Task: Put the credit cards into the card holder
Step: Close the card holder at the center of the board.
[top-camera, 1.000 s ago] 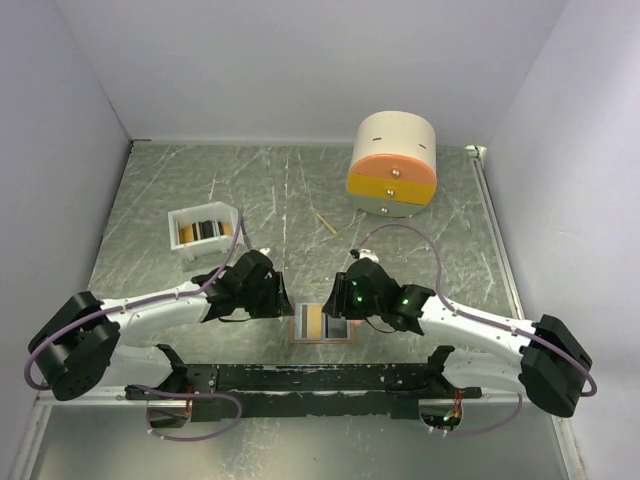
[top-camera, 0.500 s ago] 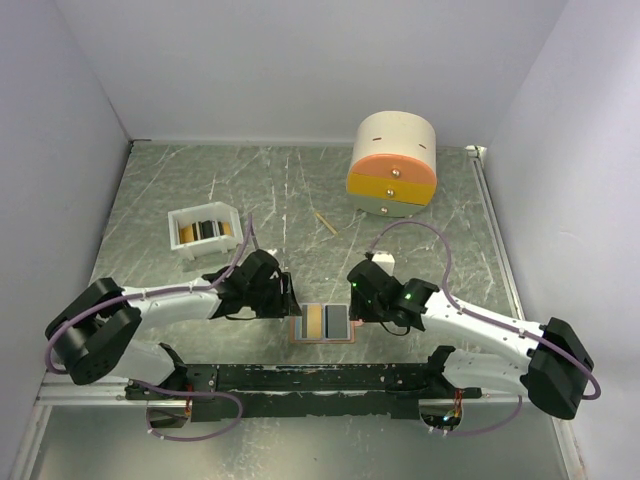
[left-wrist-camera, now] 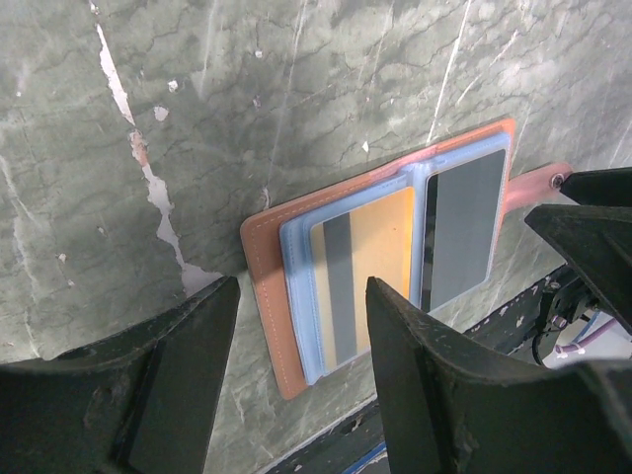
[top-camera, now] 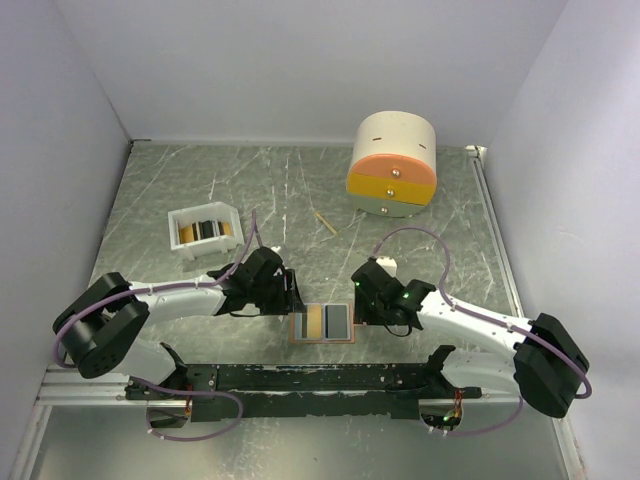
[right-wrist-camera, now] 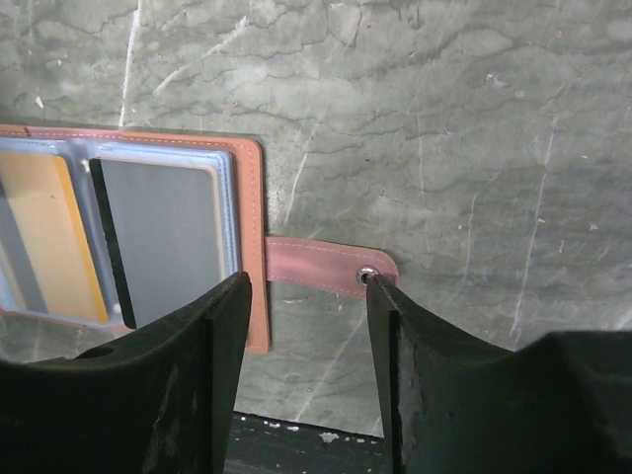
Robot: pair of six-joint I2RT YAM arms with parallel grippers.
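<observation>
The salmon-pink card holder [top-camera: 323, 323] lies open flat near the table's front edge. A gold-yellow card [left-wrist-camera: 367, 265] with a grey stripe sits in its left light blue pocket. A dark grey card [left-wrist-camera: 464, 225] sits in its right pocket and also shows in the right wrist view [right-wrist-camera: 163, 237]. The strap with the snap button [right-wrist-camera: 367, 275] sticks out to the right. My left gripper [top-camera: 286, 297] is open and empty just left of the holder [left-wrist-camera: 265, 286]. My right gripper [top-camera: 361, 302] is open and empty over the strap [right-wrist-camera: 316, 265]. More cards [top-camera: 205, 231] stand in the white tray.
The white tray [top-camera: 181, 222] stands at the left middle. The round cream, orange and yellow drawer box [top-camera: 393, 165] stands at the back right. A thin wooden stick [top-camera: 325, 222] lies mid-table. The black rail [top-camera: 320, 378] runs along the front edge.
The right gripper has drawn back sideways off the card holder, to the right. The whole open holder with both cards now shows.
</observation>
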